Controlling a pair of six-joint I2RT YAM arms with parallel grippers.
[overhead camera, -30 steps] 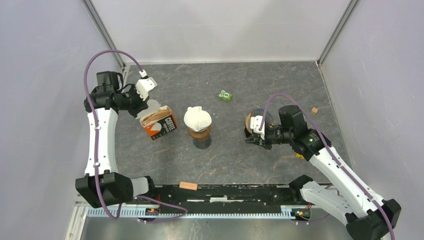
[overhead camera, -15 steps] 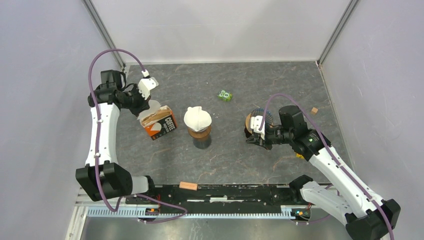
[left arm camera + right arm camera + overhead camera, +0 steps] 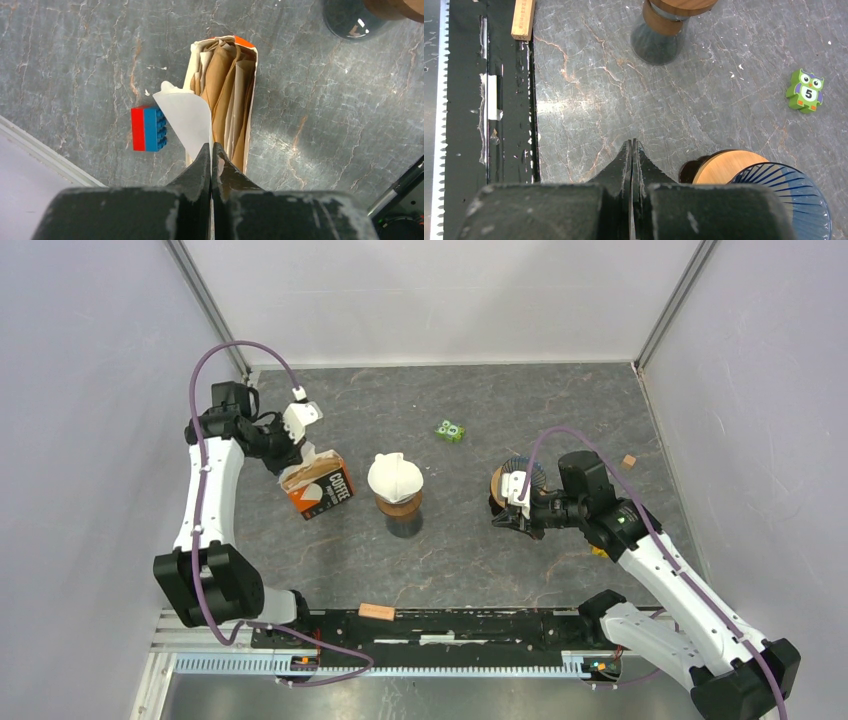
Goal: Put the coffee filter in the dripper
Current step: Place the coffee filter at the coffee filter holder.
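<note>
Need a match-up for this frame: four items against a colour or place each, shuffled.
1 owl block
2 brick
3 wood block
4 dripper

a on the black rail
b red and blue
c green
d by the right gripper

Pairs: 1-c, 2-b, 3-a, 4-d

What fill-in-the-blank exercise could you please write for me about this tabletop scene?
The left pincer pinches a white paper filter over the open ____ cardboard box.
The green owl tile bears the number ____.
The right pincer is shut and holds ____.
Beside it stands a ribbed, translucent ____ dripper.
Missing words: orange; 5; nothing; blue.
</note>
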